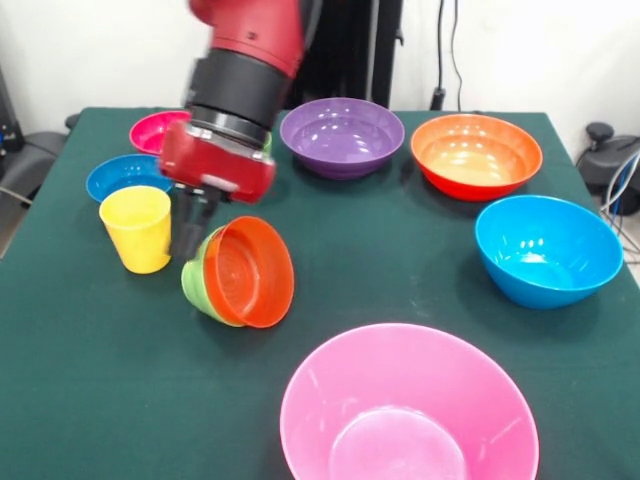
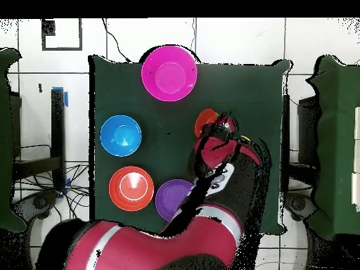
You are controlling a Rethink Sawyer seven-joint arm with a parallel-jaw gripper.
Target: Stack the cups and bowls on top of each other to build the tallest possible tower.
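1. We see a dark green table [image 1: 400, 270] with bowls spread apart across it, each within the arm's reach.
2. The red and black arm [image 1: 245, 60] comes down at the left, over a tipped pair of bowls.
3. Nearest us sits the large pink bowl [image 1: 405, 410], upright. To its right and farther back is the large light blue bowl [image 1: 545, 250], then the large orange bowl [image 1: 476, 152] and the purple bowl [image 1: 342, 135] at the far side, all upright and apart.
4. At the far left lie a magenta-red bowl [image 1: 155, 130] and a dark blue bowl [image 1: 125, 175], partly hidden by the arm.
5. The tower so far is the orange-red bowl [image 1: 250, 272] nested in the small green bowl [image 1: 200, 285], tilted on its side.
6. The yellow cup [image 1: 138, 228] stands upright just left of the pair.
7. The gripper [image 1: 190, 235] touches the green bowl's rim; we cannot tell how wide its claw is.
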